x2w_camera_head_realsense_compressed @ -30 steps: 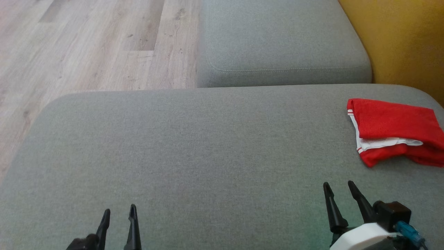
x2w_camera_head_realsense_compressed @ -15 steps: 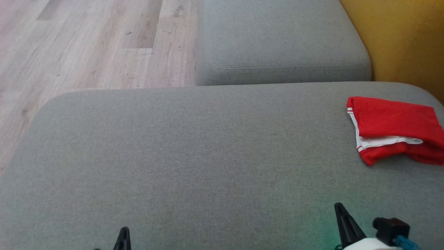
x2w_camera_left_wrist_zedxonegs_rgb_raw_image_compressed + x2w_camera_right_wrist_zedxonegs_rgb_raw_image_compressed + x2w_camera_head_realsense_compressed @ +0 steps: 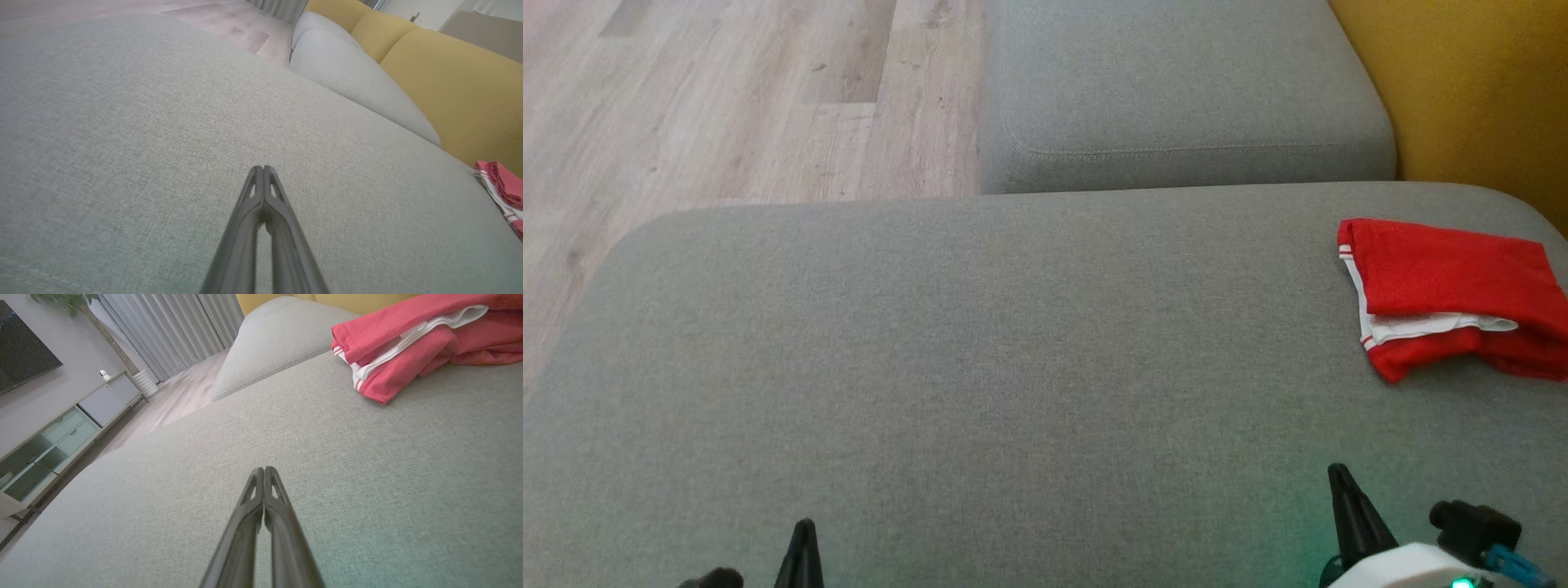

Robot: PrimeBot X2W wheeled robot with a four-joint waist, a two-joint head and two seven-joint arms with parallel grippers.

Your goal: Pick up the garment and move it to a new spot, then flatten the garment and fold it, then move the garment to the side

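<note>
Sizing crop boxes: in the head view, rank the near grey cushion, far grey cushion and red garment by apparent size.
1. near grey cushion, though nearness to the camera inflates it.
2. far grey cushion.
3. red garment, cut off by the right edge.

No text, label, brand or number can be read in any view. The garment (image 3: pixel 1445 273) shows plain red cloth with white stripes, and the cushion (image 3: pixel 1013 367) shows plain grey weave.
</note>
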